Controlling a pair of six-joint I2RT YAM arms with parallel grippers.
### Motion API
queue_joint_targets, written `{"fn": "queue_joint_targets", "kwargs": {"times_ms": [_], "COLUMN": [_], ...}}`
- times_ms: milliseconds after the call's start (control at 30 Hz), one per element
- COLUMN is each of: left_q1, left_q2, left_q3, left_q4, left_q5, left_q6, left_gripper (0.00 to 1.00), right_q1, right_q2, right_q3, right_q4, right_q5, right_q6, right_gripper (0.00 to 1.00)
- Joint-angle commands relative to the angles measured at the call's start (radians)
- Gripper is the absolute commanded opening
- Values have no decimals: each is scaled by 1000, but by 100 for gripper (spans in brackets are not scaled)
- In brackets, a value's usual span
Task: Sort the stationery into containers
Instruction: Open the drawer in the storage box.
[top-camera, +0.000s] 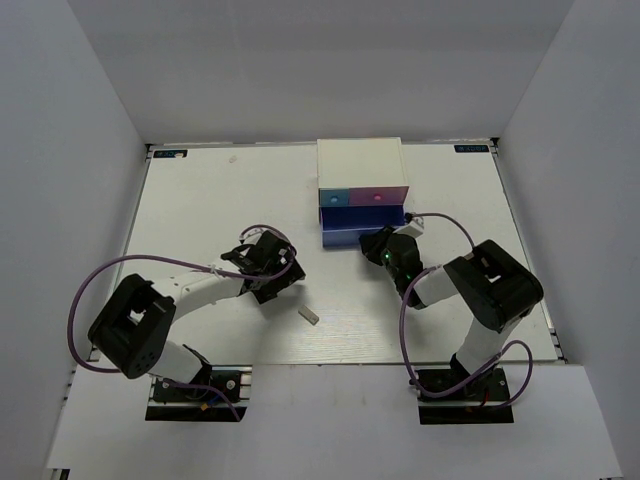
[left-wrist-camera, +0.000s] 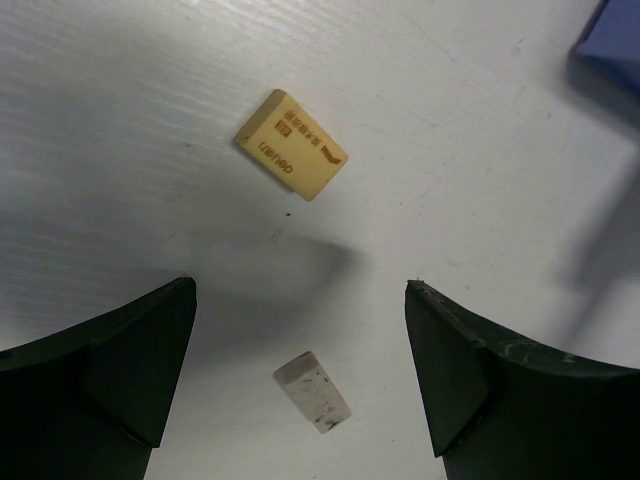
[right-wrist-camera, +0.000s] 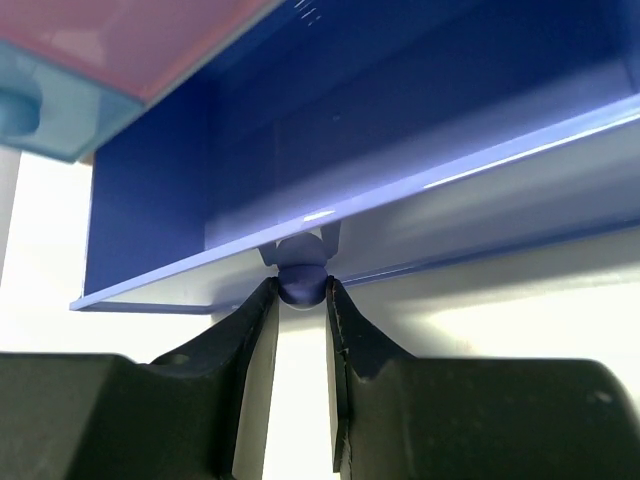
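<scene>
White walls (top-camera: 330, 60) box in a white desk (top-camera: 200, 200), and we see both arms reaching out over it from the near edge.

On the left, the left end effector (top-camera: 262, 262) hangs above the middle of the desk. In its wrist view the two dark fingers (left-wrist-camera: 120, 360) are spread wide with nothing held between them. A tan eraser (left-wrist-camera: 291, 145) with printed lettering lies flat ahead of the fingers. A smaller grey-white eraser (left-wrist-camera: 313, 391) lies in the gap between the fingers, touching neither. The two erasers are near each other but apart.

Further right in the overhead view, a pale block (top-camera: 310, 316) lies alone between the two arms, closer to the near edge. It is the smaller of those erasers.

Right of centre, toward the back of the desk, stands the white drawer unit (top-camera: 358, 160). Its light blue drawer (top-camera: 333, 199) and pink drawer (top-camera: 378, 197) sit side by side, pushed in. Below them the purple-blue drawer (top-camera: 345, 228) is pulled out toward the arms.

The right end effector (top-camera: 378, 243) is at that drawer's front. In its wrist view the fingers are nearly together, clamped on either side of the small round knob (right-wrist-camera: 301, 281).
</scene>
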Motion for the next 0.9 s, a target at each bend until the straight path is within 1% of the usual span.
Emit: {"fn": "queue_joint_targets", "kwargs": {"times_ms": [0,33,67,100,133,167,200,267,367,400,500,533,600,633,667,700,733,800,833,867], "left_q1": [5,5,5,5,5,5,5,5,5,5,14,14,14,14,14,14,14,14,14,14], "left_q2": [4,14,14,23,24,24,24,33,42,42,62,62,74,74,85,85,94,103,103,103], "left_q3": [56,57,66,75,75,86,86,95,116,130,158,167,176,176,188,188,202,227,227,227], "left_q4": [14,3,3,3,-8,-8,-19,-28,-72,-89,-123,-134,-149,-161,-161,-174,-187,-198,-198,-198], "left_q5": [-10,-10,-19,-19,-19,-19,-30,-30,-60,-60,-85,-85,-109,-109,-134,-134,-146,-157,-157,-168], "left_q6": [10,0,0,0,-9,-18,-18,-33,-69,-101,-113,-113,-113,-113,-102,-92,-63,-34,-9,5], "left_gripper": [95,95,95,95,95,95,95,95,95,95,95,95,95,95,95,95,95,94,92,91], "right_q1": [14,23,25,28,27,27,24,22,21,22,24,19,21,24,24,24,25,24,25,22], "right_q2": [-54,-62,-63,-65,-65,-62,-63,-69,-94,-100,-146,-164,-198,-217,-229,-258,-263,-289,-292,-297], "right_q3": [-34,-40,-51,-51,-42,-38,-34,-24,-33,-44,-80,-90,-119,-126,-139,-148,-154,-156,-154,-154], "right_q4": [-6,-10,-7,-7,6,11,19,22,11,7,-3,-1,-7,-4,-3,3,11,43,53,66], "right_q5": [3,3,6,8,2,-4,-18,-24,-49,-68,-116,-127,-162,-209,-227,-239,-291,-344,-451,-502], "right_q6": [17,17,17,6,-6,-14,-38,-58,-66,-66,-83,-106,-118,-145,-162,-191,-205,-288,-320,-439], "right_gripper": [13,20,31,56,65,71,74,74,68,66,51,36,20,8,4,0,0,0,0,0]}}
